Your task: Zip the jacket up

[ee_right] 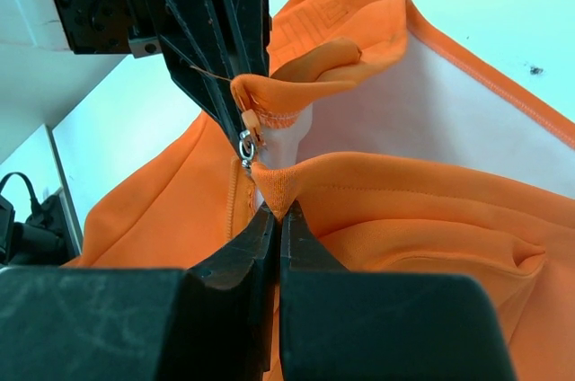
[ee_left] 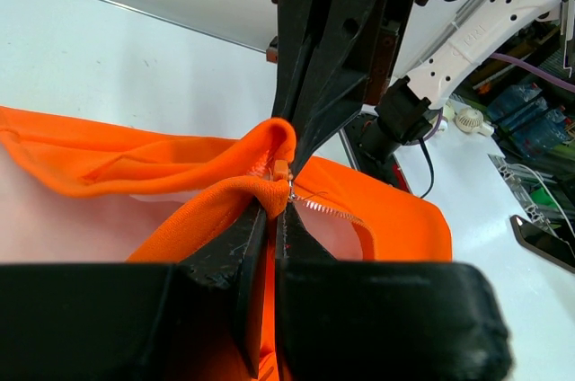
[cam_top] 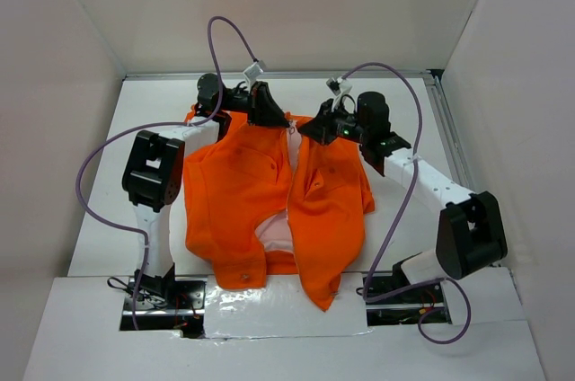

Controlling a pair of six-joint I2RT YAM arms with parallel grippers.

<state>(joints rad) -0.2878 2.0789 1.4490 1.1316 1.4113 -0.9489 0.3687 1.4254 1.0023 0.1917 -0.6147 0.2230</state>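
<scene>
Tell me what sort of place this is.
Probably a robot test booth in a lab: plain white panel walls box in a white table, and a left arm and right arm, trailing loose purple cables, are bolted at its near edge, working on an orange jacket.

No lettering, brand, number or sign is legible to us in any of the three views. The left wrist view shows a faint raised marking on the white plastic link of the right arm (ee_left: 474, 32), too small and blurred for us to read. We make out a faint, unreadable marking on the bright orange fabric jacket (cam_top: 238, 197).
</scene>
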